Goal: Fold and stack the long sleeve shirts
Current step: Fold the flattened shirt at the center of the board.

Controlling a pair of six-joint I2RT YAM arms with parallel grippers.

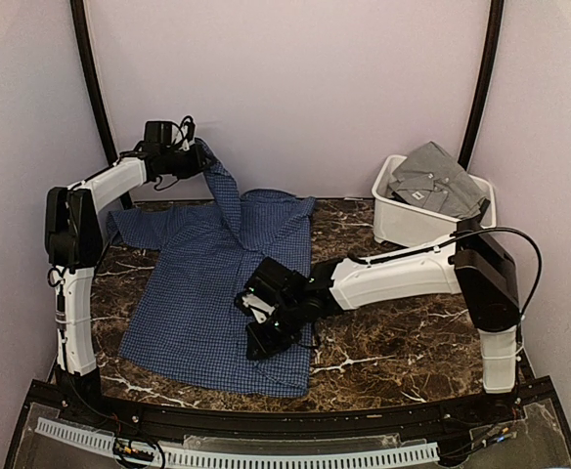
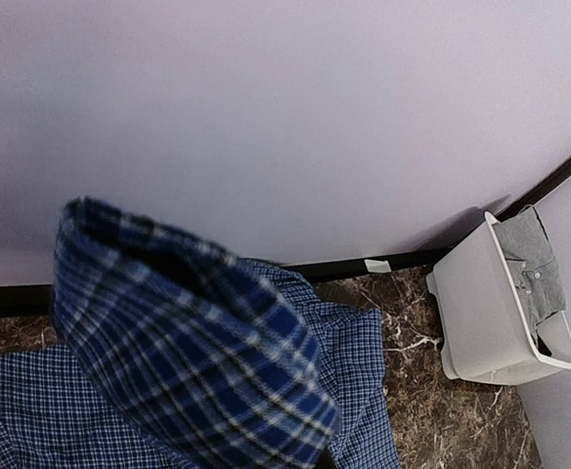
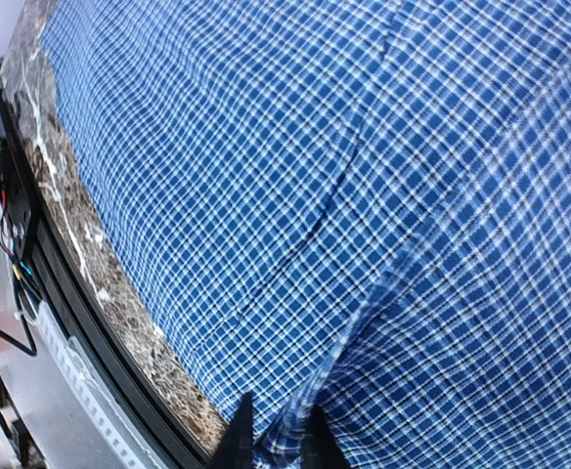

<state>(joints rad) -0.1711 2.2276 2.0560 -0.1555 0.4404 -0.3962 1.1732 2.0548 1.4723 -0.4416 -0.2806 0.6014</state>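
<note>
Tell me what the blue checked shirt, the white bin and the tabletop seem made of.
Blue checked shirt: thin woven cloth, probably cotton, matte; it drapes and creases.
White bin: smooth moulded plastic, judging by its even walls and rim.
Tabletop: dark brown marble look with white veins; stone or laminate, cannot tell.

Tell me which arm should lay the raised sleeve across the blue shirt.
Left. The left hand holds the blue shirt by its sleeve, lifted high at the back; the right hand is down at the near hem, far from it.
</note>
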